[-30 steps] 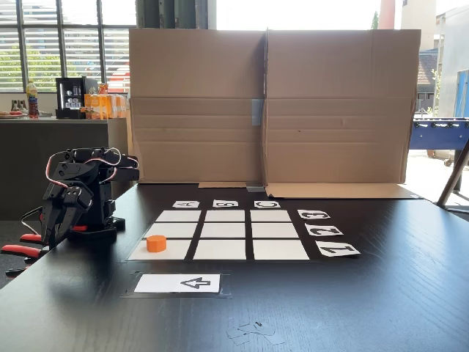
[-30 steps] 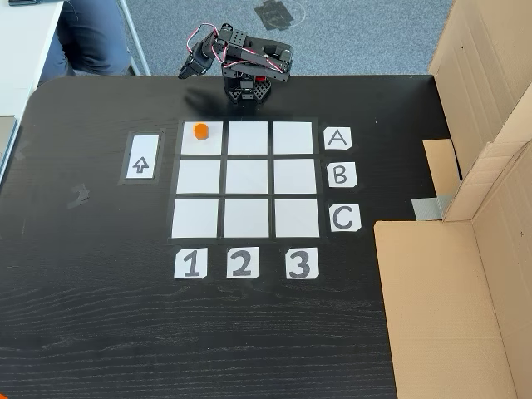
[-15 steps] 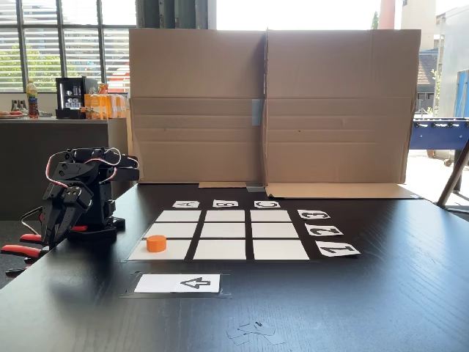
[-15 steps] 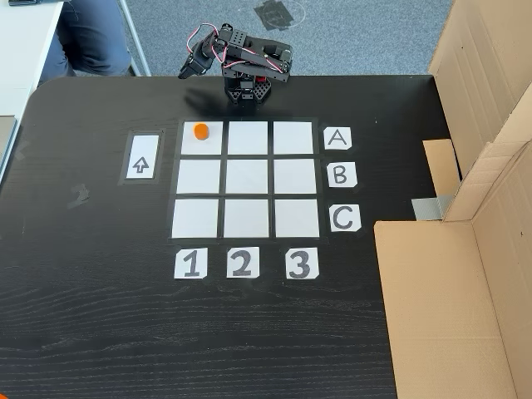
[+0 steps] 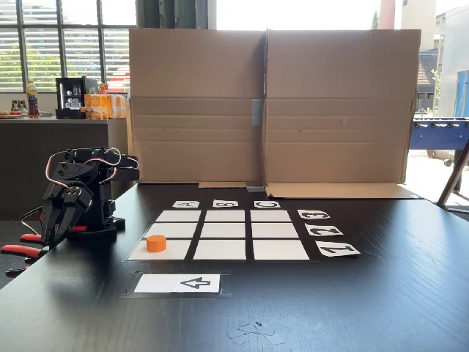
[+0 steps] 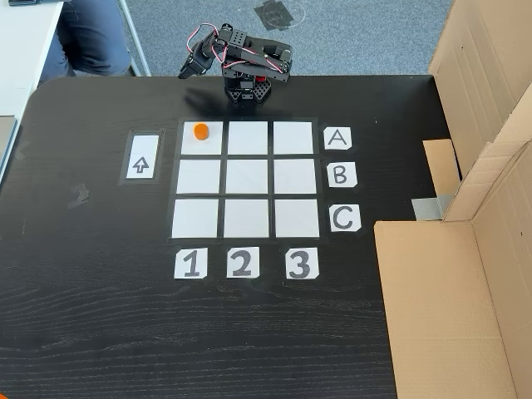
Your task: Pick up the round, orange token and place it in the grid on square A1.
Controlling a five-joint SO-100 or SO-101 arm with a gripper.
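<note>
The orange token point(image 5: 156, 243) point(image 6: 200, 130) stands upright on a corner cell of the grid point(image 5: 227, 231) point(image 6: 247, 176), in the row labelled A and the column labelled 1. It sits near that cell's upper edge in a fixed view from above. My arm is folded back at the table edge behind the grid. Its gripper point(image 5: 55, 226) point(image 6: 189, 71) hangs down beside the base, well apart from the token, with the fingers together and nothing between them.
A white card with a black arrow point(image 5: 178, 283) point(image 6: 141, 157) lies beside the grid near the token. An opened cardboard box point(image 5: 271, 110) point(image 6: 465, 274) walls off one side of the table. A seated person's legs point(image 6: 91, 37) show past the table corner.
</note>
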